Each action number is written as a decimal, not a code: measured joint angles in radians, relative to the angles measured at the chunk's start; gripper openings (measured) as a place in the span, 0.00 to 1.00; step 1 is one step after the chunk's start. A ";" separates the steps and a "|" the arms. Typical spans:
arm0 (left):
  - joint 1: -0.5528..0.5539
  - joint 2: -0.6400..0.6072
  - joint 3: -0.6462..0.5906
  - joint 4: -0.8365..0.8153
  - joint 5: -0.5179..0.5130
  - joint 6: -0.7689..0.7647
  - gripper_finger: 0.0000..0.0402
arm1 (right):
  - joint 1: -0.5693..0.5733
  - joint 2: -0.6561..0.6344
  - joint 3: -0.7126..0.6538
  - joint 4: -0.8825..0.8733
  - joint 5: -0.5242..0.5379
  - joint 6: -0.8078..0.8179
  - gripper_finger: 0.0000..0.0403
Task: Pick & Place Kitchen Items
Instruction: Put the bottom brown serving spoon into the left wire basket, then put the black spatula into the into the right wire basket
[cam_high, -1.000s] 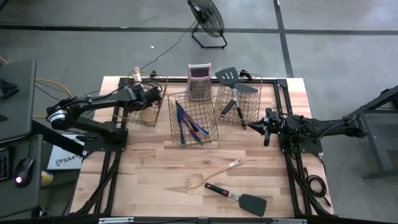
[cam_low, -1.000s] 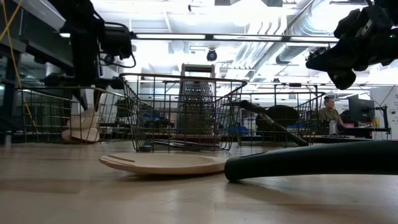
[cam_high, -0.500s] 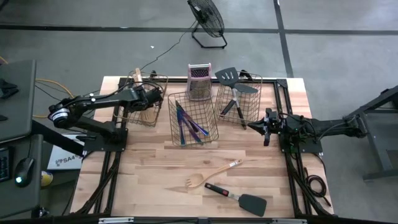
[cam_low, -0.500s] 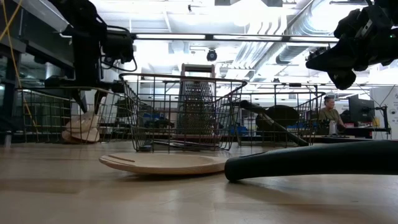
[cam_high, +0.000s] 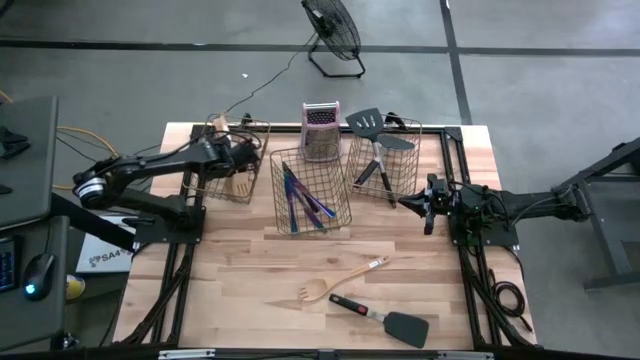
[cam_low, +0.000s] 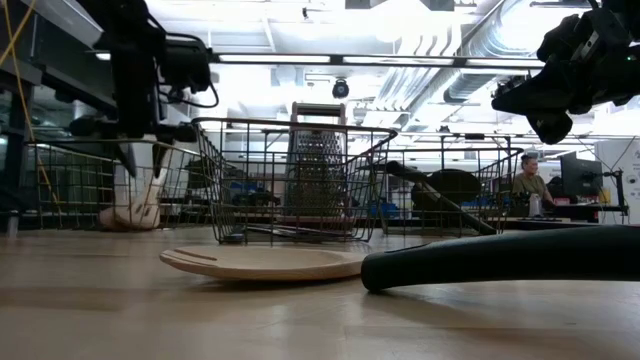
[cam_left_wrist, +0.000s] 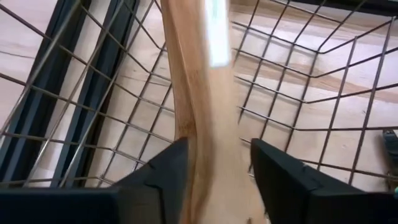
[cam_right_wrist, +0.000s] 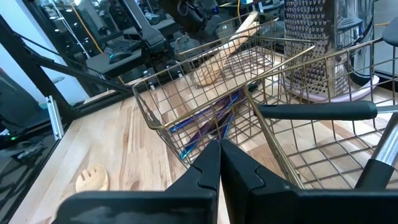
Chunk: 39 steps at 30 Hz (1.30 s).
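Wooden table (cam_high: 240, 270) fills frame centre. Three wire baskets along upper edge: left basket (cam_high: 222, 187), middle basket (cam_high: 312, 196) with purple-blue cutlery (cam_high: 300, 196), right basket (cam_high: 397, 180) with black spatulas (cam_high: 372, 150). Box grater (cam_high: 319, 131) upright behind middle basket. Left gripper (cam_left_wrist: 214, 163) over left basket, fingers apart, pale wooden utensil (cam_left_wrist: 193, 99) standing between them, inside basket. Right gripper (cam_high: 405, 203) centre right, beside right basket, fingers together, empty. Wooden fork (cam_high: 335, 282) and black spatula (cam_high: 385, 318) loose on table, lower centre.
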 joint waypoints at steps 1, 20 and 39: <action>0.000 -0.004 0.000 0.000 0.000 0.003 0.45 | 0.000 0.000 0.000 0.000 0.000 0.000 0.01; -0.165 -0.305 0.002 0.064 0.011 0.466 0.61 | 0.000 0.000 0.000 0.000 0.000 0.000 0.01; -0.455 -0.574 -0.017 0.192 0.232 0.963 0.61 | 0.000 0.000 0.000 0.000 0.000 0.000 0.01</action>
